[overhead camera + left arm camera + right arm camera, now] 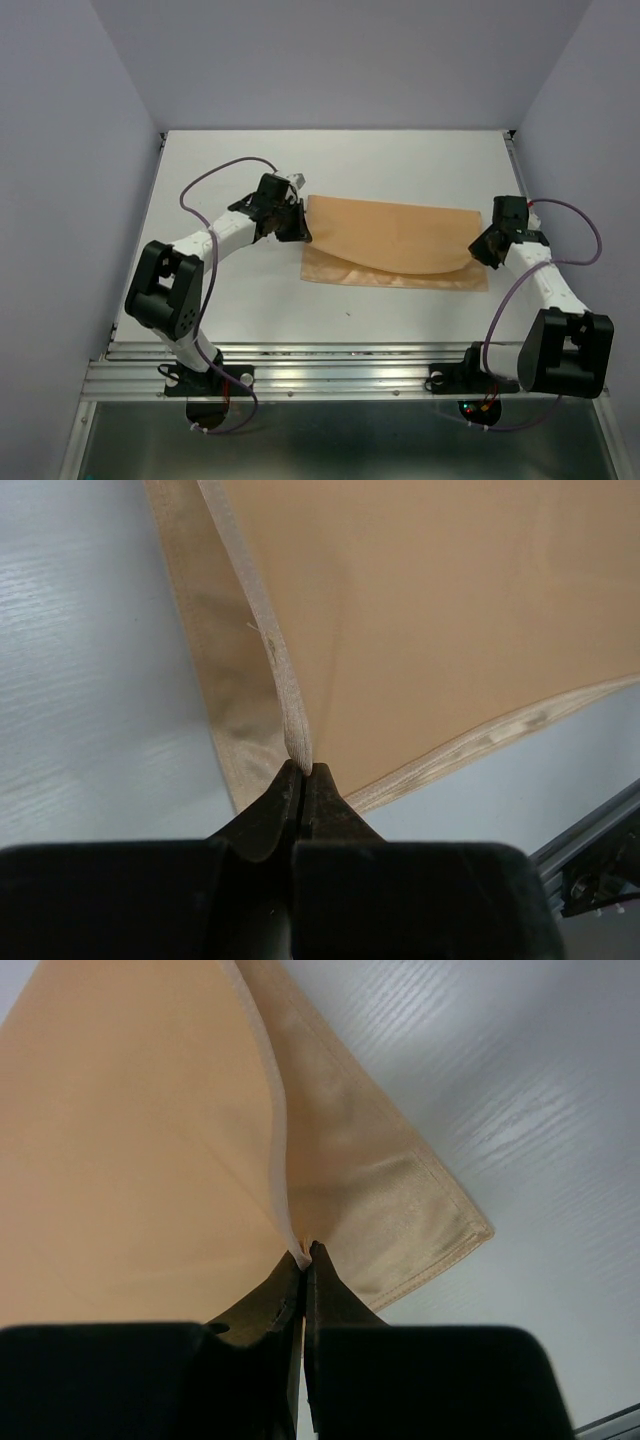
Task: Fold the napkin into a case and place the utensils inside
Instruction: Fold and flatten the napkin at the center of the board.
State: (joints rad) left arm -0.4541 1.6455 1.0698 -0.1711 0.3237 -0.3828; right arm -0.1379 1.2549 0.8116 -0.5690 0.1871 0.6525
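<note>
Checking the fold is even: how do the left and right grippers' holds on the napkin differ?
The left gripper pinches the napkin at its left end; the right gripper pinches its right end. By the left gripper the lower layer shows on the left of the held hem; by the right gripper, on the right. Shared: both are shut on the lifted upper layer's edge.

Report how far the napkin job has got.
Done: nothing finished; no case yet. In hand: a fold, with the left end effector and right end effector each shut on an upper-layer corner of the napkin, held above the lower layer. Left: the remaining folds and loading the utensils, none in view.
</note>
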